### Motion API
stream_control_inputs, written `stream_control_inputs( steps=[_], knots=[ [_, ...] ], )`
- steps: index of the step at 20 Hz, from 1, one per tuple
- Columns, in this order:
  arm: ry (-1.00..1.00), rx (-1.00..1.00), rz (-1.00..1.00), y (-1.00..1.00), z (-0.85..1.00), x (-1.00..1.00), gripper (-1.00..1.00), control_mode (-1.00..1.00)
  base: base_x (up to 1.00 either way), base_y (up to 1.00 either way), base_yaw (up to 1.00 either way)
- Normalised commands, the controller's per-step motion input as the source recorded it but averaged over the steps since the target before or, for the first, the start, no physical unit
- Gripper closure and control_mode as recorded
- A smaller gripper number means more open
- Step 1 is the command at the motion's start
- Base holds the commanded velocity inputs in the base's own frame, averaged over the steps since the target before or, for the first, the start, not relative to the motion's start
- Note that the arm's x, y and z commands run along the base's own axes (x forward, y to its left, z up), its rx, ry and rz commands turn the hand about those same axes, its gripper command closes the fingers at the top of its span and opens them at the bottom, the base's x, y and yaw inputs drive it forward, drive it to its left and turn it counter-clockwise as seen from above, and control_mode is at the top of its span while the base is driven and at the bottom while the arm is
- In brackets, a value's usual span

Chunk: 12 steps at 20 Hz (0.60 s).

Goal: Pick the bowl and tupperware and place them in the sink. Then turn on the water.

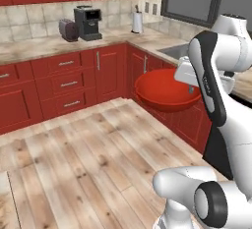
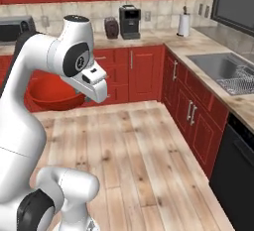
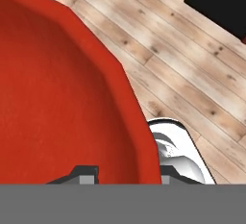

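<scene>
The glossy red bowl (image 1: 165, 91) hangs in the air above the wooden floor, in front of the red cabinets, and it also shows at the left in the right base view (image 2: 49, 92). My gripper (image 3: 126, 174) is shut on the bowl's rim (image 3: 72, 98), one fingertip (image 3: 85, 172) inside and the other outside. The white hand (image 1: 189, 73) sits at the bowl's right edge. The grey metal sink (image 2: 221, 66) lies in the counter to the right, also seen behind the arm (image 1: 176, 51). The tupperware is out of view.
A wire rack (image 2: 241, 84) lies in the sink's near end. A coffee machine (image 1: 87, 23), toaster (image 1: 69, 30) and paper towel roll (image 1: 137, 22) stand on the back counter. A black dishwasher front (image 2: 233, 175) sits below the right counter. Open wooden floor (image 2: 139, 155) stretches ahead.
</scene>
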Motion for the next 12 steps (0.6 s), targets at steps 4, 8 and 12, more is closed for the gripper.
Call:
stream_control_inputs(
  steps=[4,8,12],
  knots=[
    [0.00,0.00,0.00,0.00,0.00,0.00,1.00,1.00,1.00,0.49,-0.23],
    [0.00,0.00,0.00,0.00,0.00,0.00,1.00,1.00,1.00,0.08,-0.43],
    [0.00,0.00,0.00,0.00,0.00,0.00,1.00,1.00,1.00,0.08,-0.53]
  ],
)
